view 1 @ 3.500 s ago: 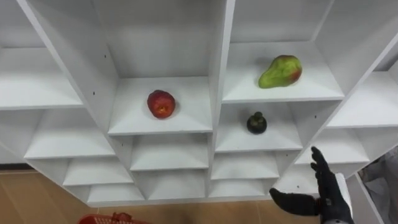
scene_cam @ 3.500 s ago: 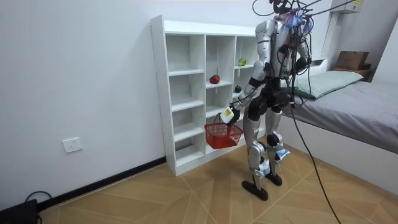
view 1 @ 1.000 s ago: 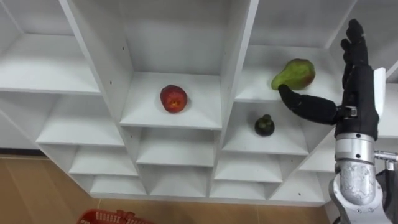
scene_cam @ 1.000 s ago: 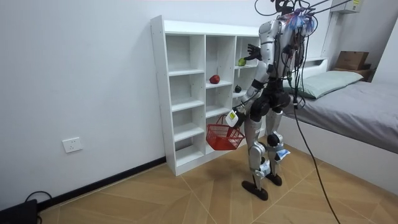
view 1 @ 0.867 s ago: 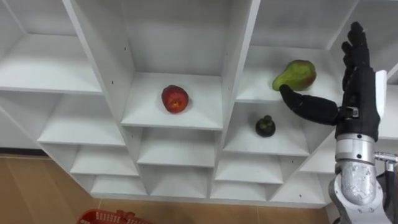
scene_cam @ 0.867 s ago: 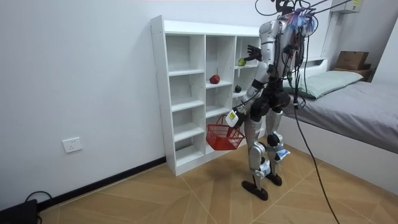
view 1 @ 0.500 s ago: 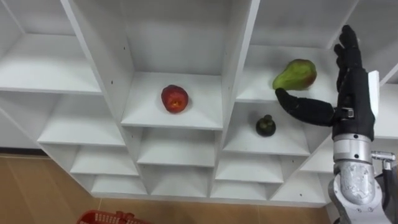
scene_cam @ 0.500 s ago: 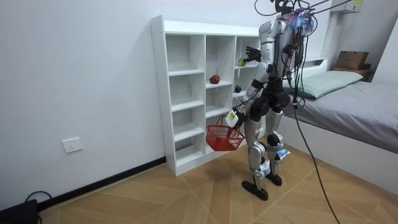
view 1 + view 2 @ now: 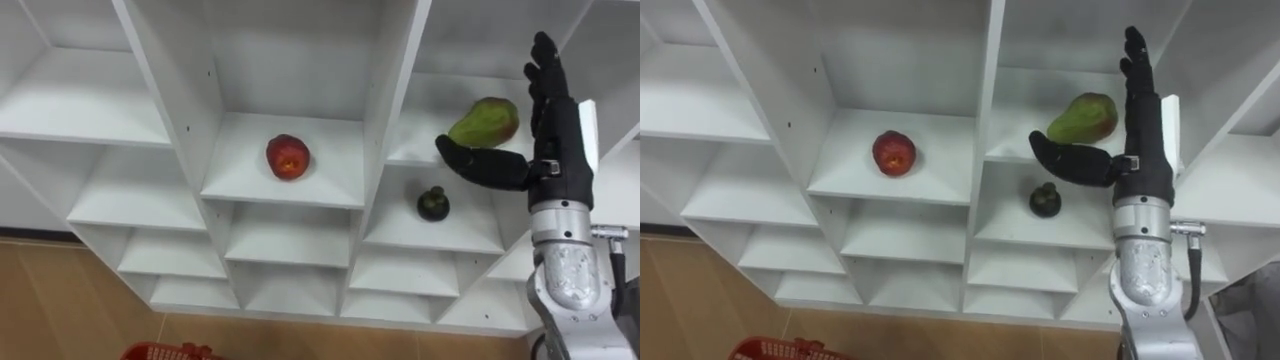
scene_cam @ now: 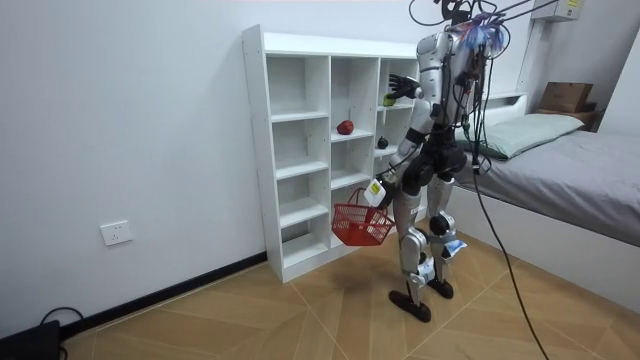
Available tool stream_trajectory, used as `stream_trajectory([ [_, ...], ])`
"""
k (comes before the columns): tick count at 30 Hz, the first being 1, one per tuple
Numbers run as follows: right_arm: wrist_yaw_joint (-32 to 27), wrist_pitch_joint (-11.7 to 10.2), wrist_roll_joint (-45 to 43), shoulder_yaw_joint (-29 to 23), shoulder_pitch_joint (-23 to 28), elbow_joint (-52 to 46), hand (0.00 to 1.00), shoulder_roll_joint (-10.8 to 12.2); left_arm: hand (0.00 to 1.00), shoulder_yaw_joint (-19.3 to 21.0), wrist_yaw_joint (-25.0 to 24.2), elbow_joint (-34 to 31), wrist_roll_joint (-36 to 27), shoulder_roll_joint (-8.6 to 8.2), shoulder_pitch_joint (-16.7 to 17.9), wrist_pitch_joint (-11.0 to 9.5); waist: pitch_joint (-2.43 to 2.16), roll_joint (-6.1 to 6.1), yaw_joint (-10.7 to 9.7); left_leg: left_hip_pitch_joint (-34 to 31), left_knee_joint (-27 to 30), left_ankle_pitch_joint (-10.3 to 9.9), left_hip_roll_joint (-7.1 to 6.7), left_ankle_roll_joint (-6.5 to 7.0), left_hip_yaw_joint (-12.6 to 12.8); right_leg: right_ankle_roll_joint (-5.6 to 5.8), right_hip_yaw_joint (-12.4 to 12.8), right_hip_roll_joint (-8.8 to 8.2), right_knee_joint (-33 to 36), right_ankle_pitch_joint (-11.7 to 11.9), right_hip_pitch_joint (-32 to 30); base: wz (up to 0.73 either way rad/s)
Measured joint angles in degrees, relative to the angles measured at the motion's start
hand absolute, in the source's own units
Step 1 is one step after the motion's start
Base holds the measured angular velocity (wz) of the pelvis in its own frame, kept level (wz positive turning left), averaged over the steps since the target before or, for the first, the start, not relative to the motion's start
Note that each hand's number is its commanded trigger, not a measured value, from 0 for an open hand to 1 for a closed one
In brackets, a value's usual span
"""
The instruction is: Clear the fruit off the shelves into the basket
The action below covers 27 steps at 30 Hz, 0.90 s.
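The pear (image 9: pixel 487 121) is seen lying on its side in the right column of the closet (image 9: pixel 392 90), at the upper right of the left eye view. Its long axis slants from lower left to upper right, with the narrower neck at the lower left. Its skin is smooth and green, with a reddish blush on the broad end.

The right hand (image 9: pixel 555 140) is held just beside it, fingers (image 9: pixel 543 68) stretched straight up and the thumb spread sideways below the neck. Whether the thumb touches the fruit cannot be told.

One shelf lower in the same column a small, round, dark fruit (image 9: pixel 432 204) is set upright, a stubby cap on top. A round, glossy red apple (image 9: pixel 288 156) is placed in the middle column, left of centre. The closet is built of flat, matte white boards forming square compartments.

At the bottom edge a red plastic basket (image 9: pixel 165 352) is glimpsed. In the room view the robot is shown standing before the closet on a wooden floor (image 10: pixel 300 320), with the basket hanging below the left hand (image 10: pixel 375 187). That hand's fingers are too small to be read. A bed (image 10: pixel 570 160) is seen at the room view's right.
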Motion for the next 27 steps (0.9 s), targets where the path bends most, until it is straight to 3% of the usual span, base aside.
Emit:
stream_trajectory([
  [7, 0.61, 0.45, 0.41, 0.0, -0.43, 2.96, 0.0, -0.33, 1.0, -0.05, 0.11, -0.45, 0.01, 0.13, 0.22, 0.08, 0.02, -0.26, 0.05, -0.03, 0.04, 0.02, -0.11, 0.03, -0.11, 0.01, 0.06, -0.13, 0.01, -0.01, 0.1, 0.0],
  [19, -0.7, 0.45, 5.29, -1.24, -6.03, 6.37, 0.0, -1.67, 1.0, 0.03, 0.11, -1.44, 1.52, 0.25, 1.19, 0.08, 0.12, -0.11, -0.04, -0.02, 0.11, 0.02, -0.15, 0.04, -0.73, 0.02, -0.77, -0.15, 0.02, -0.01, 0.22, 0.02],
  [27, -1.71, 0.39, 5.66, -3.0, -6.84, 8.29, 0.0, -2.95, 1.0, 0.13, 0.49, -1.53, 2.76, 0.32, 1.71, 0.08, 0.21, -0.69, 0.12, 0.0, 0.33, 0.02, -0.16, 0.04, -0.91, 0.02, -0.52, -0.16, 0.14, -0.01, 0.4, 0.0],
])
